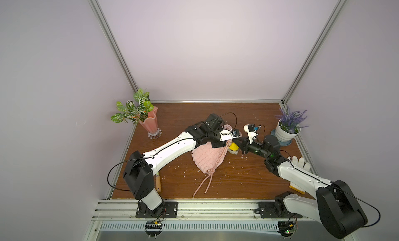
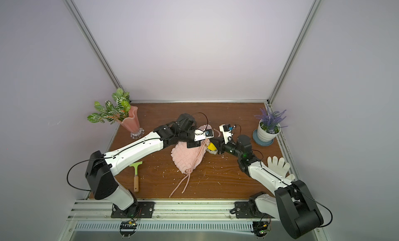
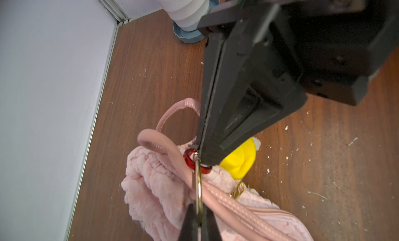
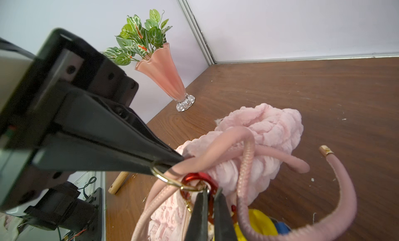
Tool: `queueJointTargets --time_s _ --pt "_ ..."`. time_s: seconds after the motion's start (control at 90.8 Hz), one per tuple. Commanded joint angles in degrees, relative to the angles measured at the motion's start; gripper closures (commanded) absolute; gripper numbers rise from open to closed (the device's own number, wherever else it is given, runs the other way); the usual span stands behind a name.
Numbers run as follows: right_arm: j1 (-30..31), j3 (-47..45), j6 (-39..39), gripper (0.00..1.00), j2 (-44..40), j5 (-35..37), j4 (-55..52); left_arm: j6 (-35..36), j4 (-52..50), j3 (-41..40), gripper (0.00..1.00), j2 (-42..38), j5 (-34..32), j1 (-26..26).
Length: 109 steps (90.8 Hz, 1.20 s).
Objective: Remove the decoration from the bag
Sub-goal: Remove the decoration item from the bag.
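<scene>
At the middle of the scuffed wood-grain table (image 1: 237, 179), flecked with white crumbs inside pale lilac walls (image 1: 205, 45), the puffy quilted pink bag (image 1: 207, 159) is lying slumped. The yellow-hatted plush decoration (image 1: 233, 146) is resting against its side nearer the table's right edge. The left jaws are pinching a thin gold ring (image 3: 199, 192), and the right jaws are clamping a glossy red clip (image 4: 195, 177).

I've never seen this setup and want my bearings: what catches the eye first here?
At the centre, both arms meet over the puffy pink bag: the left claw is shut on the gold ring, the right claw on the red clip at that ring. The decoration, yellow hat showing, lies beside the bag by the right claw. A leafy pink vase and a lavender pot stand in the far corners.
</scene>
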Motion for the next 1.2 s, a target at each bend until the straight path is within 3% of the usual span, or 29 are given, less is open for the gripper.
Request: queueJointTargets --time_s 0.0,0.198,0.606,0.782,1.189 --pt "0.34 3.62 3.08 0.93 0.16 1.08 0.49 2.42 -1.34 -1.30 1.00 -1.43 -3.40 -1.01" --pt "0.25 5.42 3.64 0.93 0.11 2.95 -5.70 4.26 -1.30 -0.86 1.00 -1.12 -5.79 -1.17" --pt "-0.45 3.09 12.23 0.94 -2.44 3.80 -2.10 6.41 -1.12 -2.35 1.00 -0.28 -10.30 -1.95" --pt "-0.36 4.70 15.95 0.96 -2.74 5.20 -6.04 8.08 -0.69 -2.13 1.00 -0.19 -11.94 -2.60" --pt "4.36 10.52 14.35 1.00 -3.25 13.25 -16.80 10.15 -0.04 -1.59 1.00 1.50 -16.43 -5.16"
